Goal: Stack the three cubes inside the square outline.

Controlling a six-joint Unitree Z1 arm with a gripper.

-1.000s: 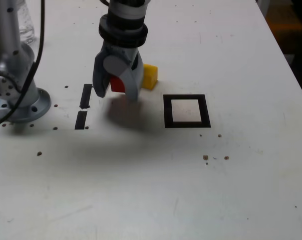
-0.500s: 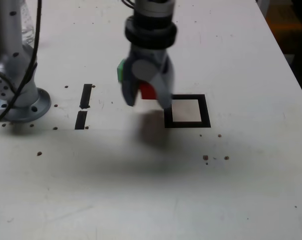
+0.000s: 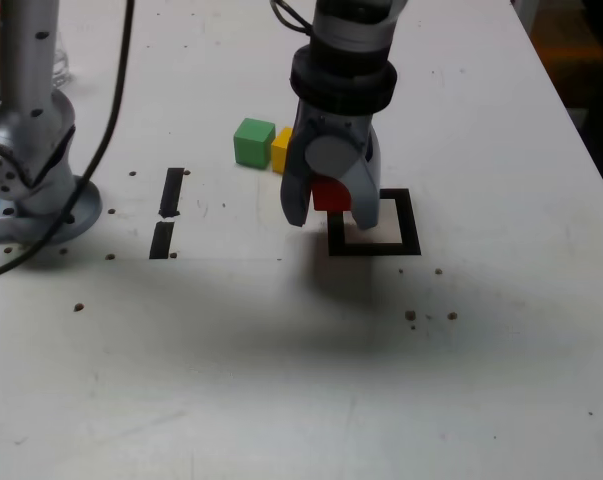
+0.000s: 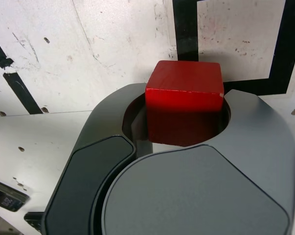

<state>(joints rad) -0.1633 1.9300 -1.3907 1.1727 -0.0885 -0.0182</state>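
1. Over the last second the gripper (image 3: 331,205) has travelled from beside the yellow cube (image 3: 282,149) toward the exterior view's right, and now hangs over the near-left corner of the square outline (image 3: 413,222).
2. Jaws: narrow, clamped on the red cube (image 3: 330,193). The wrist view confirms it: the red cube (image 4: 184,100) sits between the two jaw shells and is carried clear of the table.
3. With the arm moved off, the green cube (image 3: 253,142) has come into view. It rests on the table touching the yellow cube, both up and to the left of the square outline in the exterior view, well apart from it.
4. The square outline is bare inside; no cube placed yet.
5. Judgement: transport of the first cube is nearly done. In the wrist view the red cube overlaps the outline's tape edge (image 4: 185,29), so a little more travel toward the white centre looks needed before lowering and releasing.
6. Remaining: two further picks, then stacking.
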